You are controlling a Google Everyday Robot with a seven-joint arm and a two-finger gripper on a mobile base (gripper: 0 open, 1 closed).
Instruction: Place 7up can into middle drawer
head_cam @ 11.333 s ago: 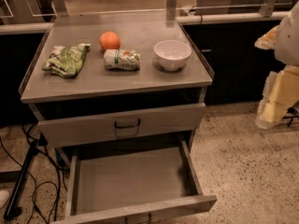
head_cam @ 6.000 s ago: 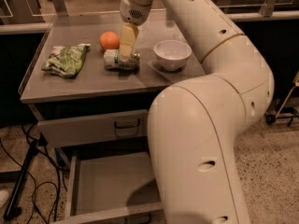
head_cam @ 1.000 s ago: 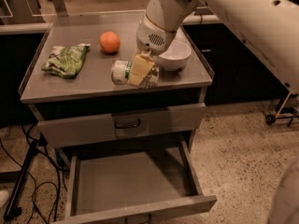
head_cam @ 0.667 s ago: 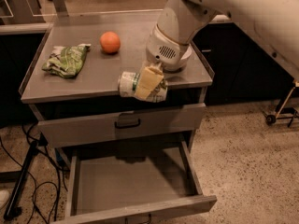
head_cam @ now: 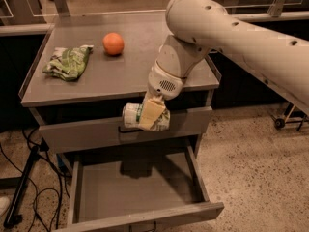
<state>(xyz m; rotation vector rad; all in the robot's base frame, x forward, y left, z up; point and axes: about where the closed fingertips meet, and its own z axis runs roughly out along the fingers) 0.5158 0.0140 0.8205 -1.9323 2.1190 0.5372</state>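
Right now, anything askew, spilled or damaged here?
Nothing stands out. The gripper holds the 7up can on its side above the open middle drawer; the snack bag and orange lie on the cabinet top, no spill.

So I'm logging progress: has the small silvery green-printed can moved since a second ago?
Yes. Clamped in the hand, the silvery green-printed can has come forward off the grey cabinet top and hangs above the open grey metal drawer.
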